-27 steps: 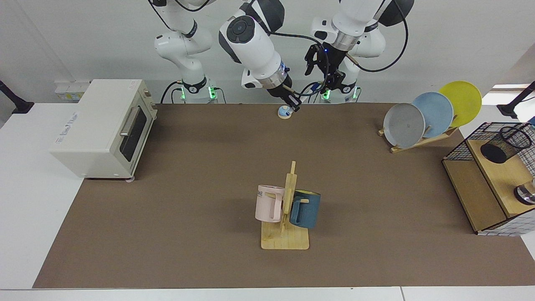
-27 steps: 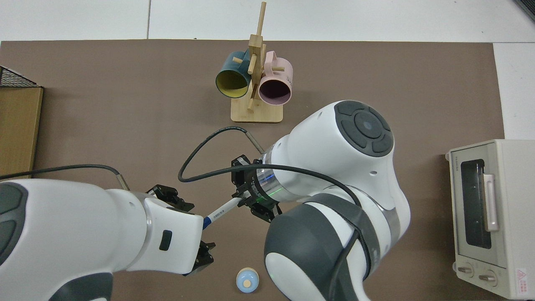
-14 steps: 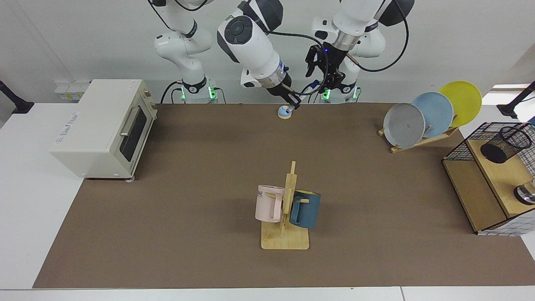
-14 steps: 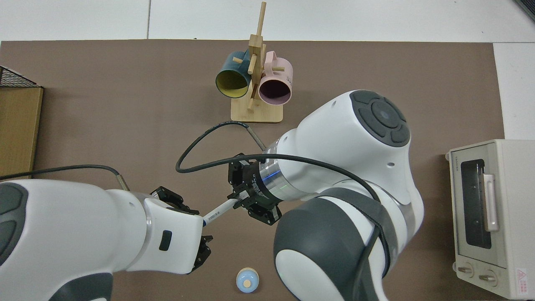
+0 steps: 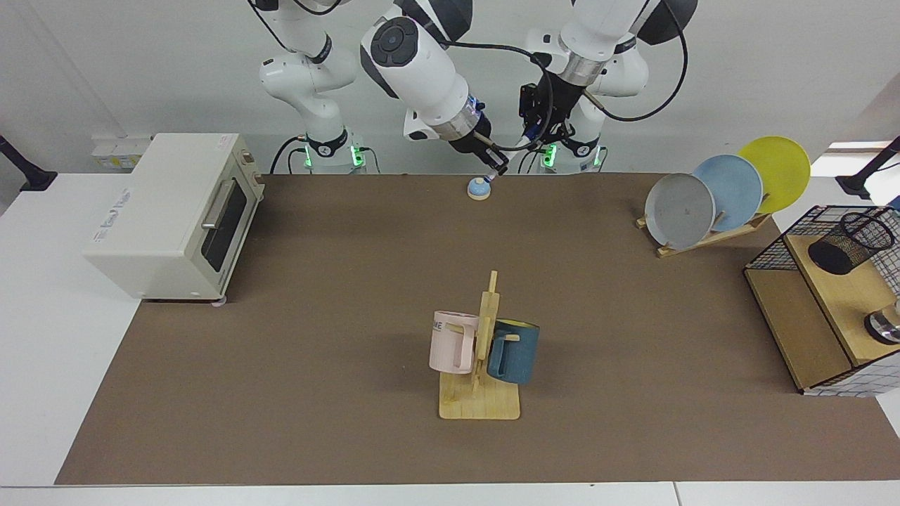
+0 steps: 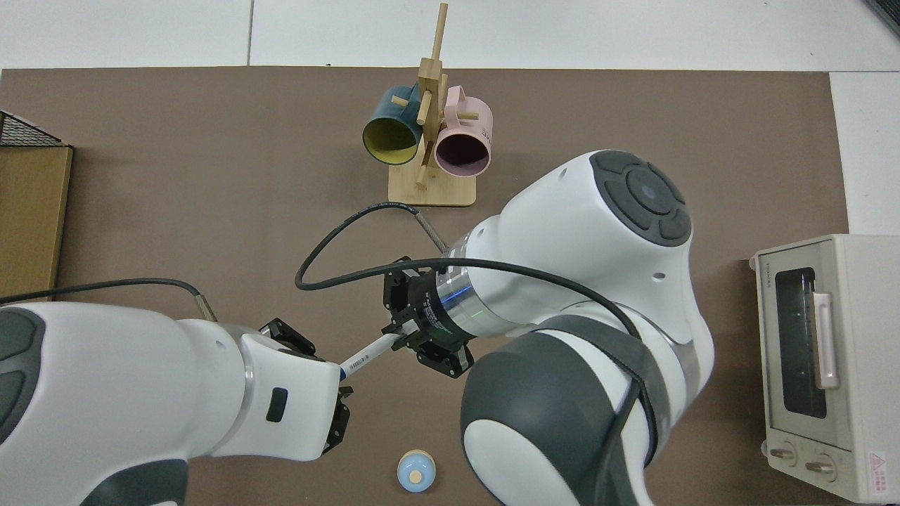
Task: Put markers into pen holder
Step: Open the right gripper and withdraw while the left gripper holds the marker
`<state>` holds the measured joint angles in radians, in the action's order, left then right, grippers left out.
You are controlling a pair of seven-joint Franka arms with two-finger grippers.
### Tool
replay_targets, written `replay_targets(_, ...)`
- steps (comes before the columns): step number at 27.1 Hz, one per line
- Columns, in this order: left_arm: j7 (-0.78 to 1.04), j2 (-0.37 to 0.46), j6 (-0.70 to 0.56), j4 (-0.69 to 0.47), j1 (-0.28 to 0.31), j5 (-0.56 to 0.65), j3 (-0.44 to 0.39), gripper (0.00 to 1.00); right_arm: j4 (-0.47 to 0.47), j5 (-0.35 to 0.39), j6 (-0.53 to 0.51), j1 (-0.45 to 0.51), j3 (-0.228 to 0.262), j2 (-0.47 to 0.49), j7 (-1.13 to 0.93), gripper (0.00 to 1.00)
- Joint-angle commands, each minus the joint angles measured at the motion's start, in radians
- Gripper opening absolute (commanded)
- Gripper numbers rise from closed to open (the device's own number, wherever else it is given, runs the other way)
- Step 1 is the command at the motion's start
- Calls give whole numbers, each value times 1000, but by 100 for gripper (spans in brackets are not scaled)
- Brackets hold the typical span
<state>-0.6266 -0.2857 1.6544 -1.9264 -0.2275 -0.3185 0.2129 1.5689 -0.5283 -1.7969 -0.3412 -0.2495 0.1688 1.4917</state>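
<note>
The marker (image 6: pixel 367 355), white-barrelled with a blue end, hangs slanted in the air between both hands near the table's far edge. My right gripper (image 5: pixel 496 167) (image 6: pixel 402 339) is shut on one end of its barrel. My left gripper (image 5: pixel 534 131) has closed around the blue end (image 5: pixel 532 133); in the top view the left wrist covers that end. The pen holder (image 5: pixel 851 242), a black mesh cup, stands on the wooden shelf of the wire rack (image 5: pixel 770 254) at the facing view's right edge, far from both hands.
A small blue-and-white knob (image 5: pixel 479 187) lies on the mat just below the hands. A mug tree (image 5: pixel 481 351) with a pink and a blue mug stands mid-table. A toaster oven (image 5: pixel 176 214), a plate rack (image 5: pixel 724 193) and a metal cup (image 5: pixel 884 327) sit at the sides.
The left gripper's fingers have drawn in around the marker's blue end. The right arm has lifted and shifted slightly, still holding the barrel.
</note>
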Motion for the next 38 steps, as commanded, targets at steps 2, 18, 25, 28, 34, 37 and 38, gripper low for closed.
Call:
replay_targets(2, 1, -30, 24, -36, -10, -10, -13, 78, -17, -12, 10, 5, -4, 3, -2, 0)
replay_targets(18, 24, -27, 22, -29, -13, 3, -12, 0, 5, 25, -2, -9, -10, -11, -5, 0)
replay_targets(25, 24, -27, 19, -29, -12, 6, -12, 0, 5, 33, -6, -9, -13, -11, -8, 0)
replay_targets(28, 24, -27, 18, -29, -10, 6, -13, 0, 3, 34, -9, -9, -13, -11, -21, 85)
replay_targets(34, 24, -27, 18, -29, -7, 6, -13, 0, 0, 36, -7, -7, -13, -15, -74, 100)
replay_targets(37, 24, -27, 16, -29, -4, 6, -13, 0, -1, 36, -7, 8, -10, -25, -77, 100)
replay_targets(38, 22, -27, 16, -31, -4, 6, -13, 0, -3, 36, -7, 10, -4, -28, -79, 100)
